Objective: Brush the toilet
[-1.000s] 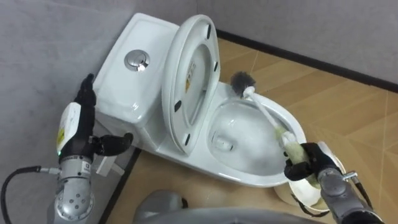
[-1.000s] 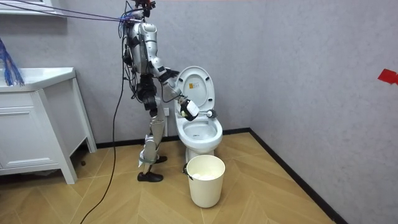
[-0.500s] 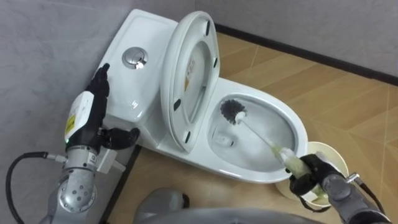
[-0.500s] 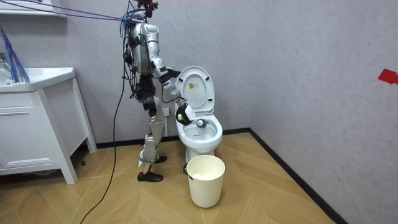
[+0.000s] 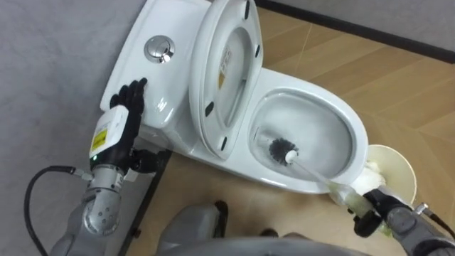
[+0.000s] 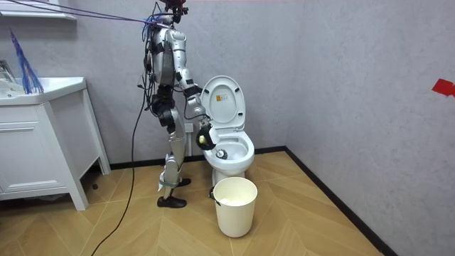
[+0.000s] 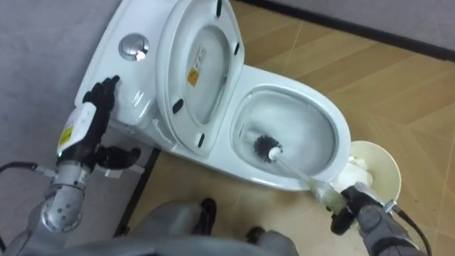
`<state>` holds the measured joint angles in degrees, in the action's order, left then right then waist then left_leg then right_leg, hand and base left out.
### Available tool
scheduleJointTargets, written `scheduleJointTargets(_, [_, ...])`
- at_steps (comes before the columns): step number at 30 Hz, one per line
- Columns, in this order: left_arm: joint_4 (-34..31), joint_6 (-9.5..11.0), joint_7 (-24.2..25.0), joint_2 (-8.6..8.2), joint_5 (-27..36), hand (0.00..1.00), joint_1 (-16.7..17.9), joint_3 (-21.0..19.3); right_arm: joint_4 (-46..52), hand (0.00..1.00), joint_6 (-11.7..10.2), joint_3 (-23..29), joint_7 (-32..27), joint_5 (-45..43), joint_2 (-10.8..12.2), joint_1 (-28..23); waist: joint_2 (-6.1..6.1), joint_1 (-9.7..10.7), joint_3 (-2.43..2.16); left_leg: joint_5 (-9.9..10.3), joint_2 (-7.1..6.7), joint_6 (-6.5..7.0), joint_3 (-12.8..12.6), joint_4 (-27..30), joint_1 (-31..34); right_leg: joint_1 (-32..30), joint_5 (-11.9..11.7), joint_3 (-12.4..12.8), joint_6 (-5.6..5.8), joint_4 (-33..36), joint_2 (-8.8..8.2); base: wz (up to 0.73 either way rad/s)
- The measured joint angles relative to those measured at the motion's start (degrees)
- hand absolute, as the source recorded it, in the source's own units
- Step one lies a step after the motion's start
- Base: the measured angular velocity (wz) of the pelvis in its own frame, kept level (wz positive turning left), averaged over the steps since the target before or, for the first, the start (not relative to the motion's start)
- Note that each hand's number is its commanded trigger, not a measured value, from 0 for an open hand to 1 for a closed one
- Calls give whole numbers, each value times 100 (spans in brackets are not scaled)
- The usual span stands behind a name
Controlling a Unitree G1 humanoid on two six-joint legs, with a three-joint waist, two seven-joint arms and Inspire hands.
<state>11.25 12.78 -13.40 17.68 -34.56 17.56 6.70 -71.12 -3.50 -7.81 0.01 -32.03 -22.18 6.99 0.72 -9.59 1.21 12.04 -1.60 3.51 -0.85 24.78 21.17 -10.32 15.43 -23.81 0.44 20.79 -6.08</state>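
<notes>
Brush head (image 5: pixel 283 151) has come down deeper since half a second ago: its dark round bristles now sit low in the toilet bowl (image 5: pixel 313 84), on wet glossy porcelain. Your right hand (image 5: pixel 373 211) is clenched round the slim pale handle, just outside the front rim. Your left hand (image 5: pixel 124 117) rests with relaxed fingers at the smooth white tank (image 5: pixel 170 78). The oval lid (image 5: pixel 224 67) stands raised. A round white bin (image 5: pixel 394 167) sits just beside the bowl.
</notes>
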Motion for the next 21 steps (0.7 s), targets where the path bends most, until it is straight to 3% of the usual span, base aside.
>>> scheduleJointTargets(5, [398,49,-343,10,-394,0,-351,188,11,100,112,-178,-89,-33,-50,366,83,-35,-2,-104,-24,50,-46,-3,328,-477,0,9,-9,260,-94,-4])
scheduleJointTargets(11, [469,4,-866,45,-840,0,-662,302,71,100,234,-693,-175,-394,-320,791,45,-189,21,-184,-26,76,-161,320,1063,-1366,82,93,-121,989,-329,-7])
scheduleJointTargets(16, [614,-175,-1351,326,-1070,0,-1146,625,466,100,447,-1135,-375,-497,-642,1095,9,-254,62,-180,-16,89,-168,702,1646,-1985,189,128,-217,1437,-430,-3])
scheduleJointTargets(17, [668,-207,-1472,420,-1165,0,-1293,703,524,100,456,-1177,-424,-539,-691,1169,-15,-262,103,-198,-24,89,-174,760,1755,-2106,218,116,-231,1550,-473,0])
scheduleJointTargets(21, [830,-259,-1950,728,-1404,0,-1624,919,912,100,515,-1481,-463,-675,-831,1414,-40,-374,144,-198,12,85,-148,1099,2254,-2584,286,104,-318,1894,-512,0])
